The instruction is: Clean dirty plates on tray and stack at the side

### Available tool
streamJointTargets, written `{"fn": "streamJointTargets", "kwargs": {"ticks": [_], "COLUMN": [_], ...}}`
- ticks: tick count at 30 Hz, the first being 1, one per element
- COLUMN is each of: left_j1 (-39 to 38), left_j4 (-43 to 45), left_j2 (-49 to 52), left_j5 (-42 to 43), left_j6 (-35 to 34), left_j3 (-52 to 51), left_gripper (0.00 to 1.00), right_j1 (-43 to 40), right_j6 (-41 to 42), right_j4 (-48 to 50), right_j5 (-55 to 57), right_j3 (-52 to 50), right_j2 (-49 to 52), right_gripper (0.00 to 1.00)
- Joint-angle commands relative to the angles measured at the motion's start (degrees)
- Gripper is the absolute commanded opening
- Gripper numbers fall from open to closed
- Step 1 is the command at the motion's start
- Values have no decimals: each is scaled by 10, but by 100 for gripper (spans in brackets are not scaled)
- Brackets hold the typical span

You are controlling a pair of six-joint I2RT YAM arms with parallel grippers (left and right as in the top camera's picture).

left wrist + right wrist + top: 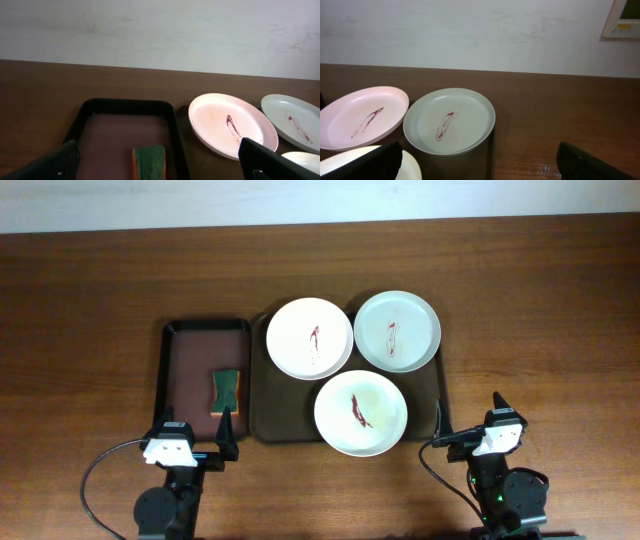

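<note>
Three white plates lie on the wide dark brown tray (258, 385), each with a dark red smear: one at the back left (310, 338), one at the back right (397, 330), one at the front (360, 413). My left gripper (197, 430) is open and empty, at the near end of the narrow tray, with a sponge (150, 160) between its fingers' line of sight. My right gripper (468, 418) is open and empty, at the tray's front right corner. The right wrist view shows the back plates (360, 117) (449, 120) ahead, apart from the fingers.
A narrower reddish-brown tray with a black rim (190, 360) stands left of the big tray and holds a green and orange sponge (226, 389). Bare wooden table (540, 330) lies to the right of the big tray. A pale wall is at the back.
</note>
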Motion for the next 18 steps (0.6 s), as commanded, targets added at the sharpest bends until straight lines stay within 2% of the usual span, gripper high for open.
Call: {"fn": "streamJointTargets", "kwargs": {"ticks": [1, 13, 18], "left_j1": [3, 3, 3], "left_j4": [1, -1, -63], "left_j2": [-4, -4, 13], "left_j5": [6, -9, -30], "left_j6": [9, 9, 9], "left_j3": [-3, -3, 34], "left_gripper": [100, 99, 99], "right_j1": [-4, -4, -4], "right_j6": [2, 2, 6], "right_j4": [-3, -3, -8], "right_j5": [1, 1, 1], "right_j3": [-3, -3, 0], "right_j2": [-4, -4, -4], "right_gripper": [99, 99, 99]}}
